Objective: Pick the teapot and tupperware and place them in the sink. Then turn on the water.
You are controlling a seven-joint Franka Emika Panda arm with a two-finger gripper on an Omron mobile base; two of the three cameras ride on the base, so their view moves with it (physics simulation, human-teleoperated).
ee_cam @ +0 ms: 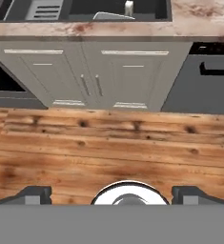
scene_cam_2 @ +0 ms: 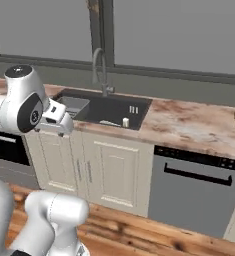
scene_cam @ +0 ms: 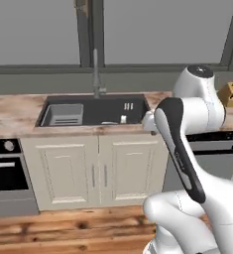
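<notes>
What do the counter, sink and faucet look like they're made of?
Counter: looks like reddish-brown mottled stone or laminate, matte. Sink: dark grey, matte, maybe composite; no shine. Faucet: plain grey, probably brushed metal, though the render shows no reflections.

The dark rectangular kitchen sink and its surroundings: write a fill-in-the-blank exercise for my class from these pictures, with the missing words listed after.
1. The dark rectangular sink is set into a ____-patterned countertop.
2. The grey slotted rack lies in the ____ end of the basin in the left base view.
3. The tall grey arched faucet stands in front of a ____.
4. The gripper points at the wooden floor with its fingers ____.

Missing words: marble; left; window; open
</notes>
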